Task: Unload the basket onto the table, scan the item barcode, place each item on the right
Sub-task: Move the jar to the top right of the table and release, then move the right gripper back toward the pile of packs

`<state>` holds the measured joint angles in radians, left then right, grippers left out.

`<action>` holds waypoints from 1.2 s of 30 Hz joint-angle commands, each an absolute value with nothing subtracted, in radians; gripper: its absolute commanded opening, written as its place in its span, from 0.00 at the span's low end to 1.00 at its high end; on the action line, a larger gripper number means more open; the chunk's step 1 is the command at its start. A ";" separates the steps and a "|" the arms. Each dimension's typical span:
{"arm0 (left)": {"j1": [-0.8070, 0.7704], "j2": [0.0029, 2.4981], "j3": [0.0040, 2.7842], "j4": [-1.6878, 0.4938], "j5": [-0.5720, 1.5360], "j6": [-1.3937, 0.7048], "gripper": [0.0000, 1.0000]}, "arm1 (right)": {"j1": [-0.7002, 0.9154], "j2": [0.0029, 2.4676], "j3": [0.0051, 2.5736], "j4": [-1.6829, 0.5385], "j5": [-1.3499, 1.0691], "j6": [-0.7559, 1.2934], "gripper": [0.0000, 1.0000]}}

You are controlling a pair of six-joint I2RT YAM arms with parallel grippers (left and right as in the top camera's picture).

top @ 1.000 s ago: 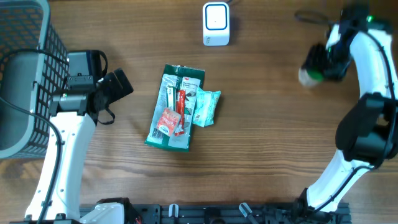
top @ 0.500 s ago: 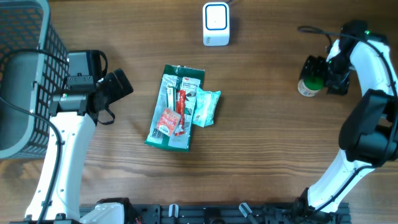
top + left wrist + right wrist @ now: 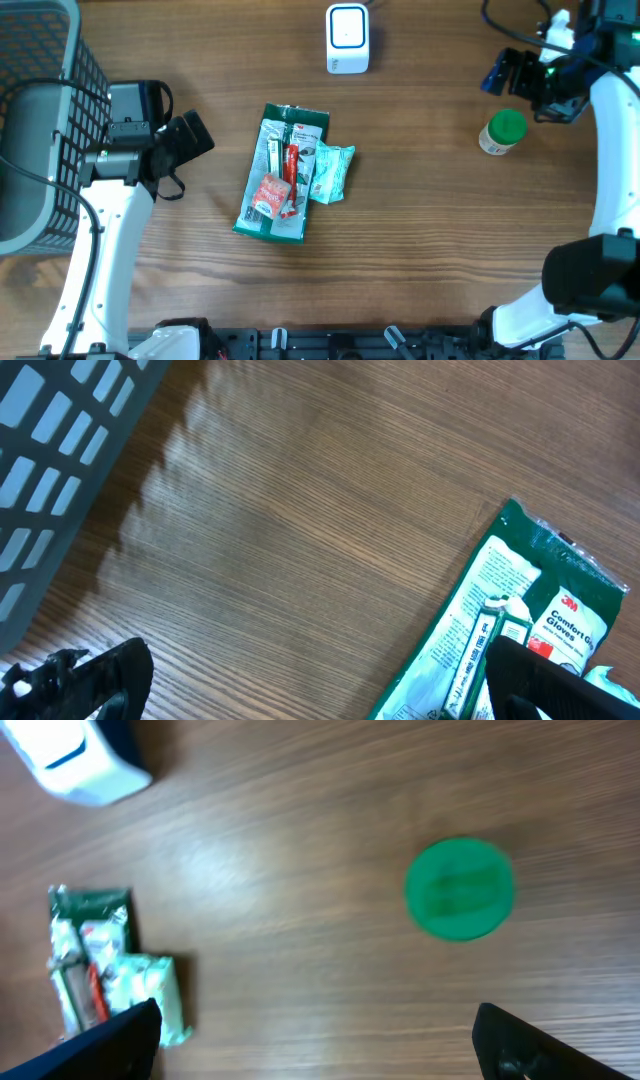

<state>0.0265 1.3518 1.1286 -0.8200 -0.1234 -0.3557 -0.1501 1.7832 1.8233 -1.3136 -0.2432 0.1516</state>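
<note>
The green-lidded jar (image 3: pixel 500 132) stands on the wooden table (image 3: pixel 420 250), right of the glove packets (image 3: pixel 285 172) and white scanner (image 3: pixel 347 38), untouched by the wide-spread right gripper (image 3: pixel 515 82), while the left gripper (image 3: pixel 185 155) gapes empty beside the grey basket (image 3: pixel 40 120).

Jar (image 3: pixel 501 132) right of packets (image 3: pixel 290 172), scanner (image 3: pixel 347 38) behind

Brand: "3M" stood on the green glove packet (image 3: pixel 500 580), just above one finger of the left gripper (image 3: pixel 312 692).
Product: "Comfort Gloves" ran below that mark.
Finer print: was too small to read.
</note>
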 commanded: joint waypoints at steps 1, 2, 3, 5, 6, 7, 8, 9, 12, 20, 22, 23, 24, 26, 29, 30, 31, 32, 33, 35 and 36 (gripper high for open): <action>0.031 1.354 1.134 -0.820 -0.132 -0.345 1.00 | -0.075 1.774 1.832 -1.337 -0.271 0.134 1.00; 0.031 1.354 1.134 -0.820 -0.133 -0.344 1.00 | -0.052 1.774 1.830 -1.340 -0.271 0.134 1.00; 0.031 1.354 1.134 -0.821 -0.133 -0.344 1.00 | -0.031 1.774 1.827 -1.341 -0.271 0.134 1.00; 0.031 1.354 1.134 -0.820 -0.132 -0.344 1.00 | 0.014 1.774 1.826 -1.341 -0.271 0.134 1.00; 0.031 1.354 1.134 -0.821 -0.133 -0.345 1.00 | 0.037 1.774 1.826 -1.341 -0.270 0.134 1.00; 0.031 1.354 1.134 -0.821 -0.132 -0.344 1.00 | 0.060 1.774 1.826 -1.341 -0.270 0.134 1.00; 0.031 1.354 1.134 -0.821 -0.133 -0.344 1.00 | 0.081 1.774 1.826 -1.341 -0.270 0.134 1.00; 0.031 1.354 1.134 -0.820 -0.132 -0.345 1.00 | 0.102 1.774 1.826 -1.341 -0.270 0.134 1.00; 0.031 1.354 1.134 -0.820 -0.132 -0.344 1.00 | 0.154 1.774 1.826 -1.341 -0.255 0.134 1.00; 0.031 1.354 1.134 -0.820 -0.132 -0.345 1.00 | 0.251 1.774 1.824 -1.345 -0.237 0.164 1.00; 0.031 1.354 1.134 -0.821 -0.133 -0.344 1.00 | 0.268 1.774 1.824 -1.347 -0.237 0.163 1.00; 0.031 1.354 1.134 -0.820 -0.133 -0.345 1.00 | 0.276 1.775 1.824 -1.346 -0.239 0.166 1.00; 0.031 1.354 1.134 -0.820 -0.132 -0.344 1.00 | 0.281 1.776 1.824 -1.343 -0.254 0.179 1.00; 0.031 1.354 1.134 -0.821 -0.132 -0.345 1.00 | 0.287 1.776 1.817 -1.338 -0.312 0.202 1.00; 0.031 1.354 1.134 -0.820 -0.133 -0.345 1.00 | 0.289 1.776 1.784 -1.331 -0.364 0.202 1.00; 0.031 1.354 1.134 -0.820 -0.133 -0.344 1.00 | 0.289 1.776 1.773 -1.329 -0.360 0.202 1.00; 0.031 1.354 1.134 -0.820 -0.132 -0.345 1.00 | 0.289 1.776 1.759 -1.325 -0.360 0.201 1.00; 0.031 1.354 1.134 -0.820 -0.133 -0.344 1.00 | 0.289 1.776 1.738 -1.319 -0.360 0.203 1.00; 0.031 1.354 1.134 -0.820 -0.132 -0.344 1.00 | 0.289 1.776 1.721 -1.313 -0.360 0.209 1.00; 0.031 1.354 1.134 -0.820 -0.132 -0.345 1.00 | 0.292 1.776 1.686 -1.296 -0.360 0.213 1.00; 0.031 1.354 1.134 -0.820 -0.132 -0.344 1.00 | 0.296 1.776 1.668 -1.285 -0.360 0.212 1.00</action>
